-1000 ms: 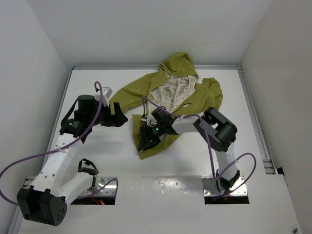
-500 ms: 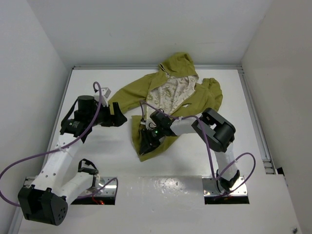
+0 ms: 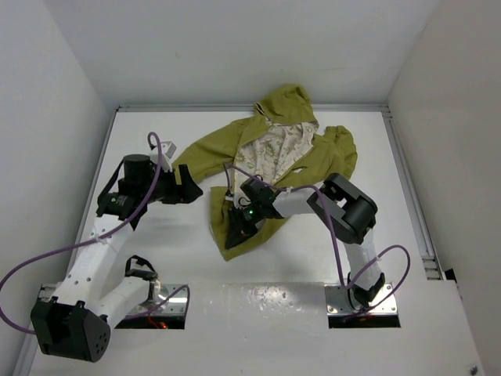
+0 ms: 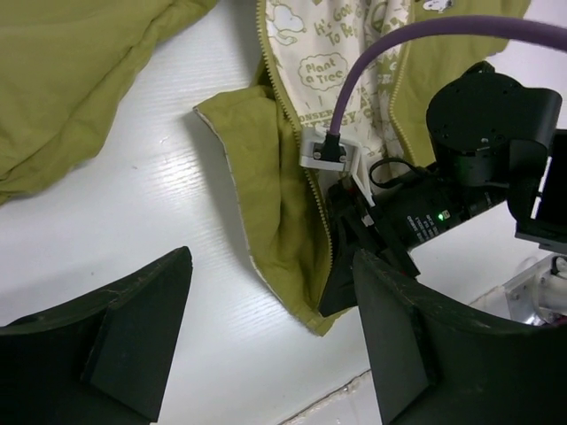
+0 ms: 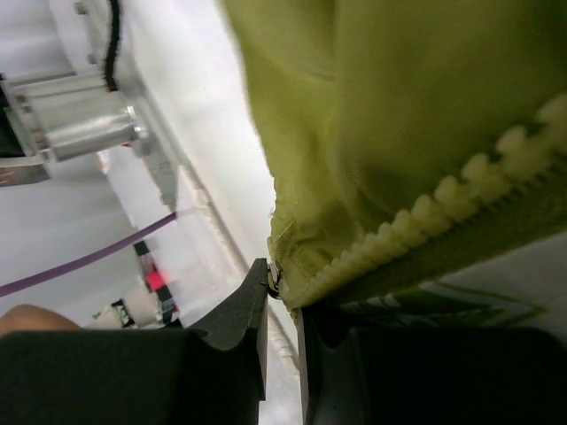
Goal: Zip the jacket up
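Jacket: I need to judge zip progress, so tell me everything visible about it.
The jacket is olive soft fabric, hooded, lying open on the white table, hood at the far edge, cream printed lining showing. Pale zipper teeth edge the front. The right end effector pinches the zipper's bottom end at the hem.

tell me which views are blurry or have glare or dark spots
Top external: evenly lit and sharp, soft shadows, mild glare on the table at its near edge. Left wrist: jacket sharp, left tool's fingers dark and soft. Right wrist: very close, zipper teeth fairly sharp, background at left blurred, right tool's fingers nearly black.
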You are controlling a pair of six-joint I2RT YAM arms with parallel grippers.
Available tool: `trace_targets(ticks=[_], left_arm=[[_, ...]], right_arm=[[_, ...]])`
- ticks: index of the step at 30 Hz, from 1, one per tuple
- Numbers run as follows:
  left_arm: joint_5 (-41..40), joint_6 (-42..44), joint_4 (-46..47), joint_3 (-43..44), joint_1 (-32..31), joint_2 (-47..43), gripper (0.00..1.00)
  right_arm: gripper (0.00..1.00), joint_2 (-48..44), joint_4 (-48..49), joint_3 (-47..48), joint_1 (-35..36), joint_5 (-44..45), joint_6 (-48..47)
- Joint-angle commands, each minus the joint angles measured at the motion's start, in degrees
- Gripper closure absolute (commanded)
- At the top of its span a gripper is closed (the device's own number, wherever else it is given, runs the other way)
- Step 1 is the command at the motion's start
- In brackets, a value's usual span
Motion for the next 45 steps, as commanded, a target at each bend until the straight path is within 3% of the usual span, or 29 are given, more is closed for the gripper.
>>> trace_targets(ticks=[1, 6, 13, 16, 23, 41, 45], left_arm=[[4.0, -1.4, 2.2, -1.3, 1.6, -0.9, 0.22], [11.6, -4.9, 4.7, -5.9, 2.9, -0.9, 0.33], [27.5, -16.4, 15.3, -15.5, 5.7, -1.4, 0.29], [32.4, -24.0, 22.7, -18.9, 5.7, -1.4, 0.36], [32.5, -34.9, 33.9, -20.7, 5.7, -1.4, 0.41], [25.5, -37.2, 41.9, -21.9, 0.0, 1.4, 0.49], [24.9, -37.8, 43.4, -21.9, -0.5, 1.9, 0.57]], right_arm=[[0.98, -4.3, 4.2, 2.0, -1.8, -3.7, 0.9], [1.0, -8.4, 10.9, 3.4, -8.6, -6.4, 6.4], [1.0, -12.2, 21.0, 3.3, -13.5, -9.7, 14.9], [1.0, -12.5, 26.8, 0.6, -13.7, -10.2, 19.1], [1.0, -11.7, 33.6, -1.7, -11.9, -10.7, 24.6], [1.0, -9.6, 41.5, -2.7, -10.0, -11.6, 31.7], [1.0, -9.5, 42.0, -2.4, -9.3, -11.6, 32.2]])
